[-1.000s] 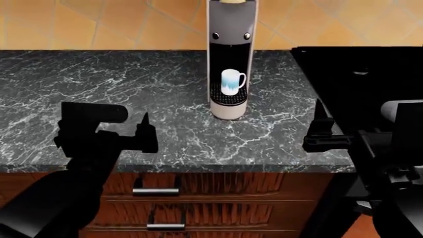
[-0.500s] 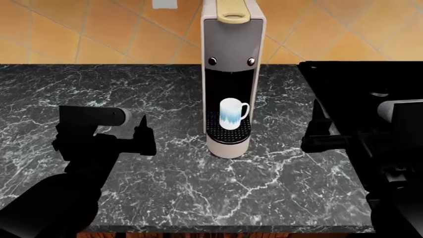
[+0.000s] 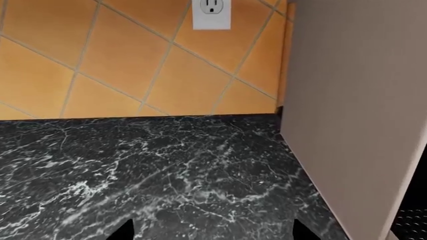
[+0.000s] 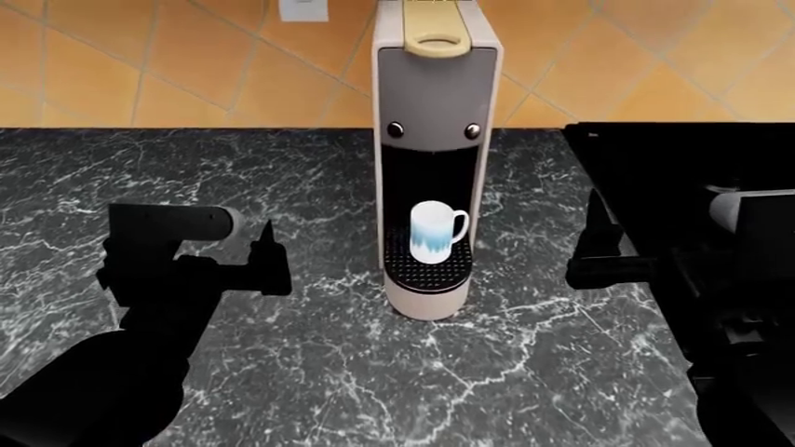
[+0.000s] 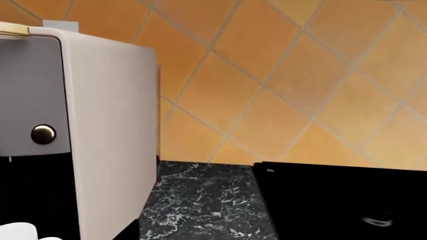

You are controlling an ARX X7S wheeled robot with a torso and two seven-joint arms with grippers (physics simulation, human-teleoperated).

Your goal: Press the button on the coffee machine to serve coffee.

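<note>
Between the arms, tall grey-and-cream coffee machine (image 4: 435, 140), mug (image 4: 435, 230) in bay; jaw states unclear.

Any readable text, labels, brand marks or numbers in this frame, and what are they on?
None can be read.
Coffee machine: no brand or label; its two round buttons are unmarked.
Mug: a blue-white pattern, no words.
Wall outlet: plain slots, no print.
Stove: black, with only a tiny pale mark, unreadable.
</note>
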